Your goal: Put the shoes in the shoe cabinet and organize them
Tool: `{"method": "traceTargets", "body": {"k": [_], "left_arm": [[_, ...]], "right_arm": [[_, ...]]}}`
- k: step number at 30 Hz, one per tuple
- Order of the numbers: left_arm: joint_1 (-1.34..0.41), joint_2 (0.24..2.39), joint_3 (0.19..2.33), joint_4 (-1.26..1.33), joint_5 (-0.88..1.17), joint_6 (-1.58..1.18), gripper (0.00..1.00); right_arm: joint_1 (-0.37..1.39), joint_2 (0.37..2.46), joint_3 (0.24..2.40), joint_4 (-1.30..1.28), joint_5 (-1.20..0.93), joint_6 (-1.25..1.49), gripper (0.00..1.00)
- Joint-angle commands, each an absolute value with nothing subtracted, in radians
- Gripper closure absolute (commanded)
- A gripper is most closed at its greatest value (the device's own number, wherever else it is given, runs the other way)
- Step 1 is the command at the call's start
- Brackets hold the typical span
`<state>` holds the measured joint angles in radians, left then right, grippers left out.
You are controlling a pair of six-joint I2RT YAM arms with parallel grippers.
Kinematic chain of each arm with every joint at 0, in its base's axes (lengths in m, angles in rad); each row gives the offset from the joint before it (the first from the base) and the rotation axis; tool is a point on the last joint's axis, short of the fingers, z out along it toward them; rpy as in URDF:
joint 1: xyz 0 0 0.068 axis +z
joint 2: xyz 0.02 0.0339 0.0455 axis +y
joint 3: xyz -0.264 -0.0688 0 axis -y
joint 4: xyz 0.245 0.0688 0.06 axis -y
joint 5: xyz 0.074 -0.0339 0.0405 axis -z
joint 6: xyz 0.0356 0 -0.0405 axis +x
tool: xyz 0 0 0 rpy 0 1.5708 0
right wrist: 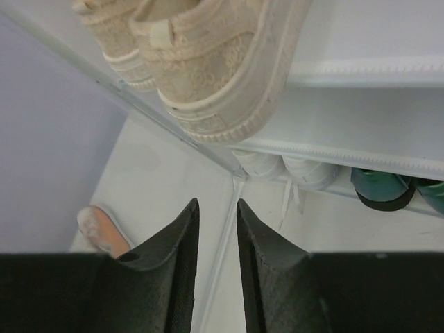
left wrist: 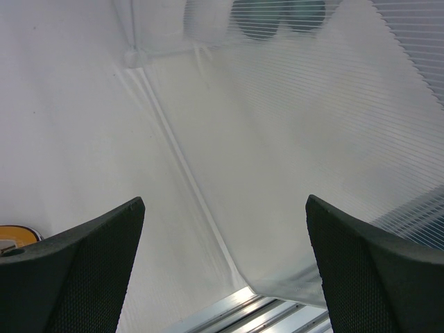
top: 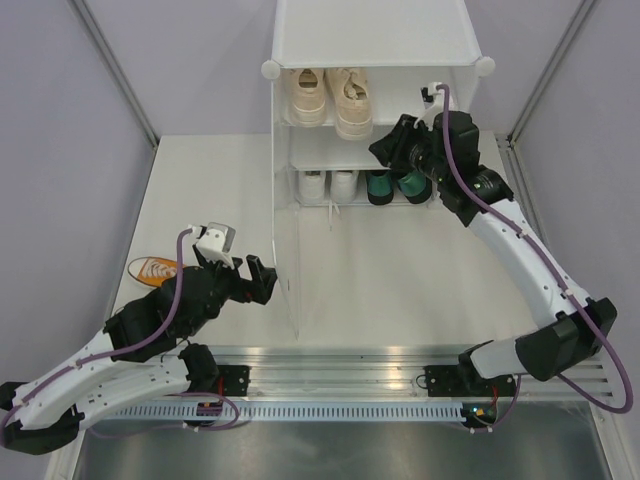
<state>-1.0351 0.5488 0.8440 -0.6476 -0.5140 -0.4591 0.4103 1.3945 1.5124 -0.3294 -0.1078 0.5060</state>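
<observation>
Currently three pairs are shelved in the shoe cabinet [top: 375, 30] at twelve o'clock: cream sneakers [top: 330, 95] above, white sneakers [top: 328, 185] and green shoes [top: 395, 186] below. An orange sneaker [top: 155, 268] at nine o'clock on the worktop [top: 200, 190] is not yet shelved. My left claw [left wrist: 223, 202] is released; my right claw [right wrist: 218, 202] is nearly clenched and empty.

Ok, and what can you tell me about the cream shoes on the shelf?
The cream sneakers are a pair, side by side on an upper shelf of the shoe cabinet. They look like textured fabric with thick ribbed rubber soles. One juts past the shelf's front edge. Both stand upright, soles down.
</observation>
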Motion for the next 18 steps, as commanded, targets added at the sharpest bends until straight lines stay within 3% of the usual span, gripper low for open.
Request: {"method": "traceTargets", "body": {"k": [1,18], "left_arm": [[-1.031,0.558,0.844,-0.609,-0.531,-0.437,0.00],[-1.031,0.543,0.841,-0.617,-0.558,-0.439,0.00]], "right_arm": [[0.410,1.427,1.482,-0.244,-0.172,0.492,0.68],[0.408,1.759,1.816,-0.249,-0.198,0.479,0.67]]}}
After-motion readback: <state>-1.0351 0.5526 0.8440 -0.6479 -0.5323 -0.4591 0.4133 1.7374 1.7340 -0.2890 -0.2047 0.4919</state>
